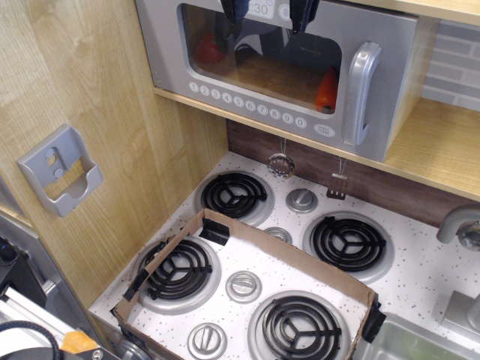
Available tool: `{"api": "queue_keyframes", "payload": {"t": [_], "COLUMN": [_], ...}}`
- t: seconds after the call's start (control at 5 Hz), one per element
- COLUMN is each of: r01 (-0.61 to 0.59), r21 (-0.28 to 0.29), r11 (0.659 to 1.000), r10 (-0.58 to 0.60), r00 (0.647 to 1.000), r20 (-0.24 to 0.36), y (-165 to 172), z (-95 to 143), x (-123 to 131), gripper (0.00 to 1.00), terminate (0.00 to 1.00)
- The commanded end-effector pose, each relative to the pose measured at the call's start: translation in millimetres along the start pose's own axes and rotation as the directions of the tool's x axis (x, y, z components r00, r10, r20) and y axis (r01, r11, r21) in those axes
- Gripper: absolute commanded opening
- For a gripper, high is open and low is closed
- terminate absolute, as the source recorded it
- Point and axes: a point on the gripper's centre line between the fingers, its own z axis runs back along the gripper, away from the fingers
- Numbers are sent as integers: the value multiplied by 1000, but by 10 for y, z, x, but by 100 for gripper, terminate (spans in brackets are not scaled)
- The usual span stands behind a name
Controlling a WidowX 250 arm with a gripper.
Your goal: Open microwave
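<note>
1. The microwave (285, 71) sits on the wooden shelf (435, 146) above the stove (270, 270); its door is flush shut.
2. The gripper (268, 15) hangs at the top edge, jaws apart, holding nothing.
3. The handle (360, 90) is untouched; I judge the whole task remains.

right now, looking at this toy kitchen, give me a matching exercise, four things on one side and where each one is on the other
Things:
1. microwave
2. grey bracket
3. cardboard frame
4. claw

Places:
A. on the wooden left wall
B. lying over the stove burners
C. on the wooden shelf above the stove
D. at the top edge, in front of the microwave door

Pairs: 1-C, 2-A, 3-B, 4-D
</note>
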Motion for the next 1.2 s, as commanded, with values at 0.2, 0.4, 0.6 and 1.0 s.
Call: {"api": "queue_keyframes", "payload": {"t": [0.2,0.4,0.6,1.0], "r01": [42,45,44,68], "r21": [63,51,12,-51], "r11": [997,998,999,996], "r10": [-47,-50,-45,-59], "r00": [996,993,991,986], "r20": [78,104,127,159], "y": [-187,-416,-563,-724], "z": [-24,-78,-111,-210], "x": [-83,-107,-14,246], "gripper": [100,100,100,100], "terminate": [0,0,0,0]}}
